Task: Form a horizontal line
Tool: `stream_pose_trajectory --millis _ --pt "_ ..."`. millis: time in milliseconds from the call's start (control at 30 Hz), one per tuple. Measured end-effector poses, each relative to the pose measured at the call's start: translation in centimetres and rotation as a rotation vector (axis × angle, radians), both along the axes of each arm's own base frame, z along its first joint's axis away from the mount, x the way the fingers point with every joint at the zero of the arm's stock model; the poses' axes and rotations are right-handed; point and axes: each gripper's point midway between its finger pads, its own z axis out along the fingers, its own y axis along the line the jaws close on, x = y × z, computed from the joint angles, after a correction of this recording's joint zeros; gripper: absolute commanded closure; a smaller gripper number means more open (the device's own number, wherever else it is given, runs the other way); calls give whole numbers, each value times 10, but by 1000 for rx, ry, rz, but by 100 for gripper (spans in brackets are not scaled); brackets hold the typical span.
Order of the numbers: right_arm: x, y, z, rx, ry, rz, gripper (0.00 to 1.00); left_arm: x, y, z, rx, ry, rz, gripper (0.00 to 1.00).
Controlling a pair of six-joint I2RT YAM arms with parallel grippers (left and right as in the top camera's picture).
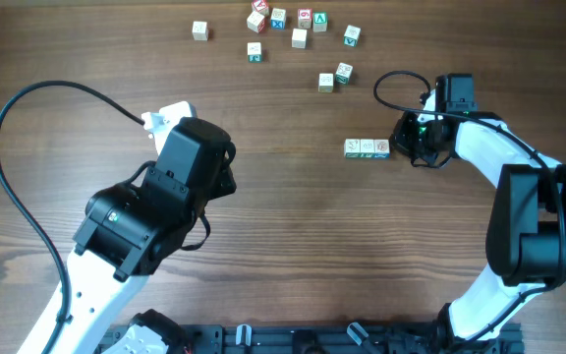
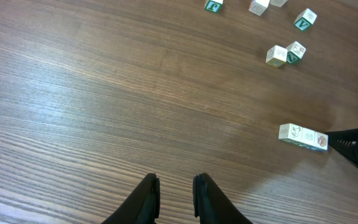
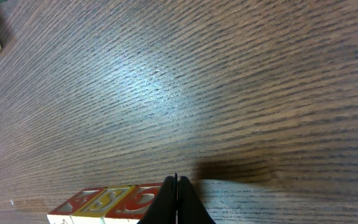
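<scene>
Three small wooden cubes make up the horizontal line [image 1: 367, 147], touching side to side, right of the middle of the table [image 1: 293, 226]. The tabletop is dark brown wood grain and fills every view edge to edge, with a pale sheen of glare in the wrist views. A black cable [image 1: 8, 167] loops across its left side, and a black rail [image 1: 312, 339] runs along the near edge.

The right gripper [image 3: 176, 186] sits just at the line's right end, fingers pressed tight together and holding nothing. I can't tell whether its tip touches the end cube. The left gripper [image 2: 176, 200] hangs over bare wood well to the left, jaws a narrow gap apart with nothing between them.

Loose cubes [image 1: 299, 37] lie scattered at the far edge, apart from the line. Their marks are too small to read, and the farthest are cut off by the frame. From overhead the left arm's own bulk hides its fingers. The right wrist view crops the line at the bottom.
</scene>
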Motion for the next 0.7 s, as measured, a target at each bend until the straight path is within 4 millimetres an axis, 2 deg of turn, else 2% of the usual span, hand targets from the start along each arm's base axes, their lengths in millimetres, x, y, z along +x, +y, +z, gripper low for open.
stream_pose_trajectory --millis 233,367,467,567,600,633,667,700 --pt "-4 -3 -2 -16 18 -6 95 0 0 0 0 0 0 79" --pt "-6 -18 -7 -101 38 -37 96 0 0 0 0 0 0 82" --pt "-9 -30 -4 -147 74 -58 96 0 0 0 0 0 0 81" --pt "-5 -42 18 -180 76 -63 96 0 0 0 5 1 -4 46" --pt "-2 -47 37 -193 52 -53 96 0 0 0 6 1 -4 24" --pt "-2 -48 53 -203 29 -37 96 -1 0 -1 7 3 -6 9" --pt "-2 -49 76 -214 -15 -16 96 0 1 0 9 2 -8 0" --pt "-4 -49 98 -226 -60 5 96 -1 1 -1 7 3 -5 0"
